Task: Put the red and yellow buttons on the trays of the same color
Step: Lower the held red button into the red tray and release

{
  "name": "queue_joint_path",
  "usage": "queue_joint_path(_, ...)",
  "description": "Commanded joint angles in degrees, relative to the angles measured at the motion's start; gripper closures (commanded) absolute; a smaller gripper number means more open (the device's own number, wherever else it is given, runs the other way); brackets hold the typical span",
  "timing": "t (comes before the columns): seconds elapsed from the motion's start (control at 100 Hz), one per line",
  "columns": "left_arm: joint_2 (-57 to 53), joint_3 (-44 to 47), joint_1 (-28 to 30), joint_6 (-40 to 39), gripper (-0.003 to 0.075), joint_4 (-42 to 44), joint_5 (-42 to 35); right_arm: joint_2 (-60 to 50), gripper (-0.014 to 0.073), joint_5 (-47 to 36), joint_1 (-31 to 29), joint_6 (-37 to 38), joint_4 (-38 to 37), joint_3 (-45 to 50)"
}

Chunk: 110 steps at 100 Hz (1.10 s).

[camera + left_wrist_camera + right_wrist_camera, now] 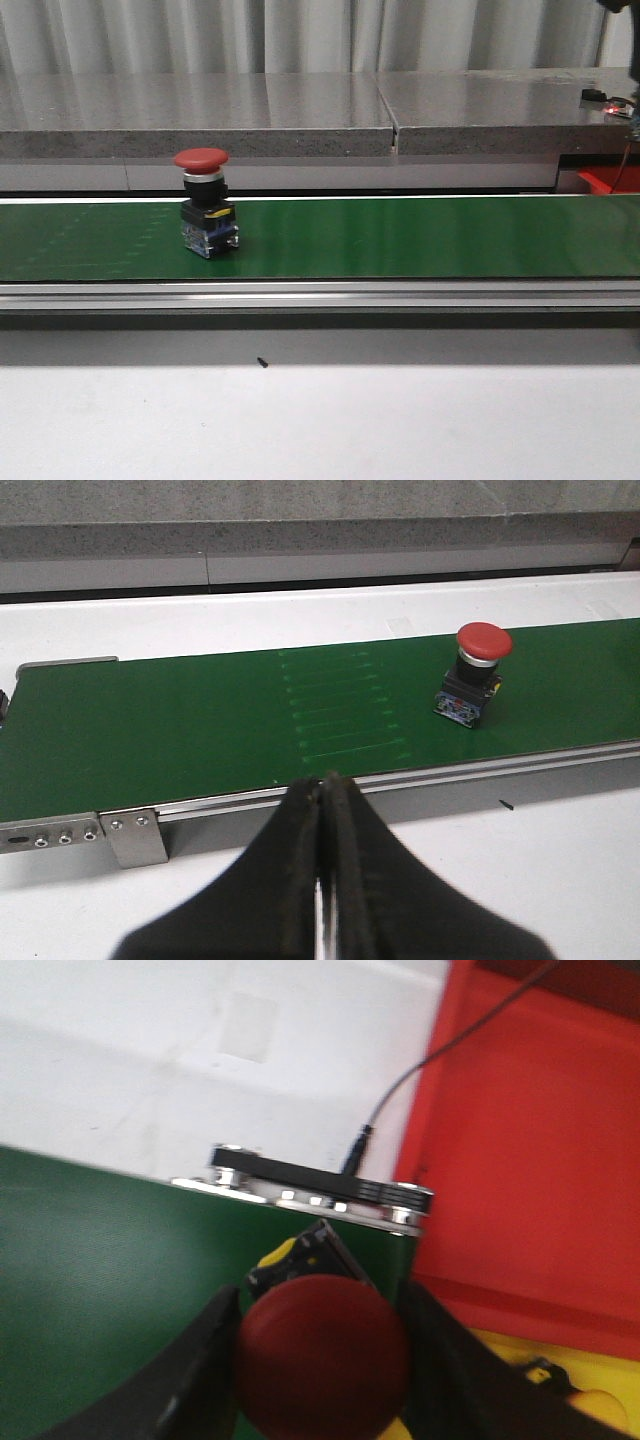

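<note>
- Red buttons: you have two in view. One red-capped button [204, 214] stands upright on the green conveyor belt [420, 238], toward the belt's left in the front view. A second red button [322, 1355] sits between the fingers of the right gripper [318, 1380], its dark red cap filling the gap between them.
- Green conveyor belt: you see it as one long strip running across the front view, with a metal rail along its near edge. The left wrist view adds the belt's end, a metal bracket [132, 836] with screws, and faint dashed marks on the belt surface.
- Red tray [530, 1150]: only the right wrist view shows it clearly, just beyond the belt's end, with a thin cable [420, 1065] crossing it. A yellow surface [560, 1365] shows next to it; you cannot tell its full shape.
- Left gripper [322, 880]: its jaws are pressed together with nothing between them. It hangs over the white table [560, 880] on the near side of the belt, well apart from the standing button [474, 673].
- Right gripper: its jaws are clamped on the second red button, above the belt's end near the red tray. The front view shows only part of this gripper, at its top right edge.
</note>
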Motion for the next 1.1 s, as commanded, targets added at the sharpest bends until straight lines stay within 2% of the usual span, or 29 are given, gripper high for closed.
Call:
queue_joint_path(0.0,0.43,-1.46,-0.53,-0.42,0.0739,-0.99,-4.04,-1.96,0.0482,-3.00,-4.21,-0.02,1.07,-2.13)
queue_joint_path(0.18,0.43,-1.46,-0.53,-0.42,0.0739,-0.99,-4.04,1.46,0.0482,-4.08,-11.98,0.03,5.23,-2.24)
queue_joint_path(0.3,0.43,-1.46,-0.53,-0.42,0.0739,-0.99,-4.04,3.96,0.0482,-5.16,-14.70,0.03,8.81,-2.92)
queue_joint_path(0.51,0.43,-1.46,-0.53,-0.42,0.0739,-0.99,-4.04,8.49,0.0482,-6.69,-15.04,0.03,9.20,-6.39)
queue_joint_path(0.89,0.43,-1.46,-0.53,-0.42,0.0739,-0.99,-4.04,22.21,0.0482,-0.63,-15.09,0.03,11.70,-23.97)
queue_joint_path(1.09,0.43,-1.46,-0.53,-0.42,0.0739,-0.99,-4.04,26.05,0.0482,-0.63,-15.09,0.03,13.51,-26.11)
